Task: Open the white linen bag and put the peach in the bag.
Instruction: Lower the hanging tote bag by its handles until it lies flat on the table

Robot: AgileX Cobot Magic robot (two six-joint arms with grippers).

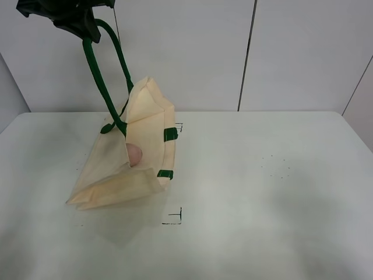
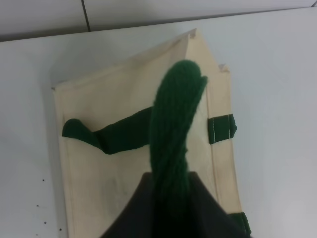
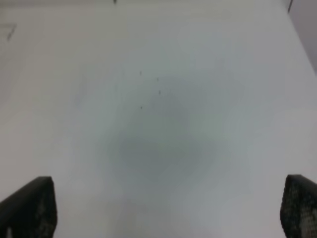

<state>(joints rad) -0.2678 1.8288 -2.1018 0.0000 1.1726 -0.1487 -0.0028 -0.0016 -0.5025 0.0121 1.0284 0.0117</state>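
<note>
The white linen bag [image 1: 137, 157] is lifted by its dark green strap handle [image 1: 102, 76] at the left of the table, mouth facing right, its lower side resting on the table. The peach [image 1: 134, 155] shows pink inside the bag's mouth. My left gripper [image 1: 87, 26] is high at the top left, shut on the green handle [image 2: 171, 129]; below it the left wrist view shows the bag [image 2: 114, 163]. My right gripper [image 3: 168, 208] is open and empty over bare table; it is out of the exterior high view.
The white table [image 1: 262, 192] carries black corner marks [image 1: 175, 217] in front of the bag and behind it [image 1: 179, 125]. A grey wall panel [image 1: 245, 52] stands behind the table's far edge.
</note>
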